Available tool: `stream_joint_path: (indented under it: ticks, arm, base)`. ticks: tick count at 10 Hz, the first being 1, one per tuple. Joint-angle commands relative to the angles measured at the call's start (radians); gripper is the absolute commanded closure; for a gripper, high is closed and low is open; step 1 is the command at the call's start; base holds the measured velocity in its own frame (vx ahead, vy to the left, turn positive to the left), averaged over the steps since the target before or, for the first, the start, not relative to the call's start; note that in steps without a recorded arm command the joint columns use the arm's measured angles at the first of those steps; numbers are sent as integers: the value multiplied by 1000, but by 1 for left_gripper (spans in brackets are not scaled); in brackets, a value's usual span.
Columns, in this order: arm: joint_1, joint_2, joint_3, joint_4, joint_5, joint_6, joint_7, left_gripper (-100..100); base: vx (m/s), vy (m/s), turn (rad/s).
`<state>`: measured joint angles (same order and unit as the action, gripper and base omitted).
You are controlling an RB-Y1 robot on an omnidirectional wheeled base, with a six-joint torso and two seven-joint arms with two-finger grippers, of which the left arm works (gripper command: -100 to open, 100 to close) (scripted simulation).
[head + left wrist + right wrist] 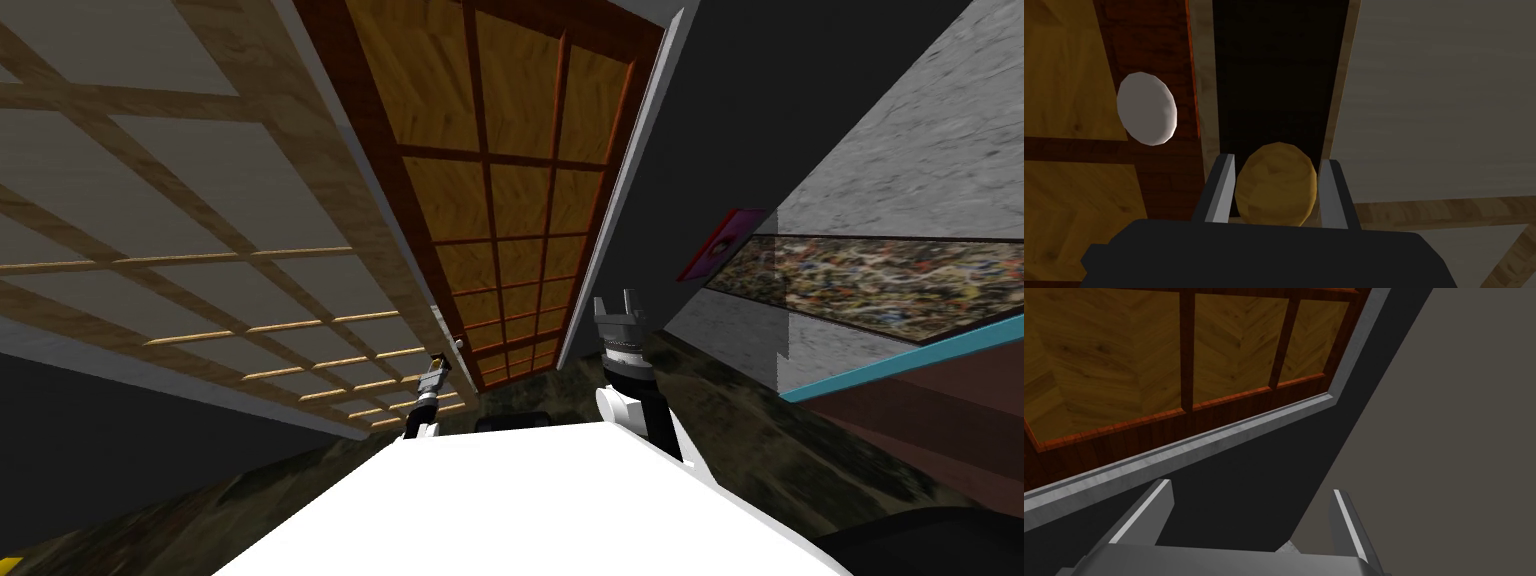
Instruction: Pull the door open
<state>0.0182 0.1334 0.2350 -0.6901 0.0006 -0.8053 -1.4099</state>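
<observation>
Against the pale lattice door [200, 170], left gripper [1277, 161] clasps tan knob [1275, 192]

Two doors: red door [500, 180], pale door [170, 200]. Two knobs: grey knob [1146, 109], wooden knob [1275, 187]. Two claws: left claw [437, 362], right claw [615, 300].

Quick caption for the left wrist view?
Left gripper shut on the tan knob, white knob on the red-brown door beside it.

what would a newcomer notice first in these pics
The left end effector grips a round tan knob at the pale lattice door's edge. Beside it, a white knob sits on the big red-brown door with orange wood panels, straight ahead. The right end effector hangs open by the grey frame.
</observation>
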Motion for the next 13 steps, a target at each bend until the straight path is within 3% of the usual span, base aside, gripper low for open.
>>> stream_joint_path:
  ticks: [1, 2, 4, 7, 8, 12, 13]
  arm:
    - [-13, 12, 9, 35, 5, -5, 1, 100]
    - [14, 19, 15, 47, 11, -3, 19, 100]
    - [32, 24, 18, 56, 19, -1, 44, 100]
    - [32, 24, 18, 56, 19, -1, 44, 100]
    - [49, 30, 22, 65, 27, 0, 71, 100]
    - [67, 35, 25, 74, 35, 1, 99, 100]
    - [40, 46, 10, 109, 23, -33, 100, -100]
  base:
    - [-41, 5, -1]
    - [-115, 13, 46]
    - [-136, -26, 19]
    - [-85, -12, 16]
    - [-87, 8, 20]
    - [-86, 2, 39]
    - [-154, 60, -74]
